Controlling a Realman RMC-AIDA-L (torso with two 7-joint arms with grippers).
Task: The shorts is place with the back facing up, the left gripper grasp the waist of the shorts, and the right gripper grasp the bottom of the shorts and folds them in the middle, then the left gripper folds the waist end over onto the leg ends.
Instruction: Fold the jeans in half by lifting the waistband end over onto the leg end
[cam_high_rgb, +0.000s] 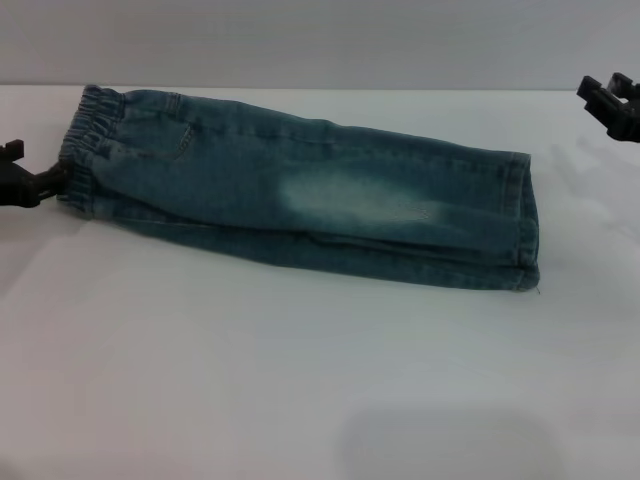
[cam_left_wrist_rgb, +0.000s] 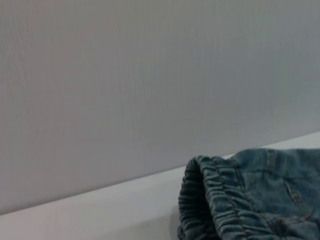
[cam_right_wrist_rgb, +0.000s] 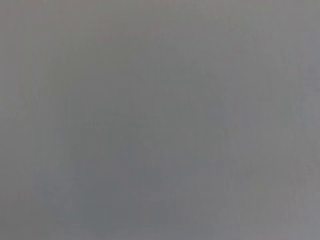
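Observation:
The shorts lie on the white table, folded lengthwise into one long blue-green denim strip. The ruffled waist is at the left end and also shows close up in the left wrist view as the waist. The bottom of the shorts, its flat stitched leg ends, is at the right end. My left gripper reaches in from the left edge, and its tip narrows onto the waist's outer edge, shut on it. My right gripper hangs open at the far right, well clear of the leg ends.
The white table runs wide in front of the shorts, and a plain grey wall stands behind it. The right wrist view shows only a flat grey surface.

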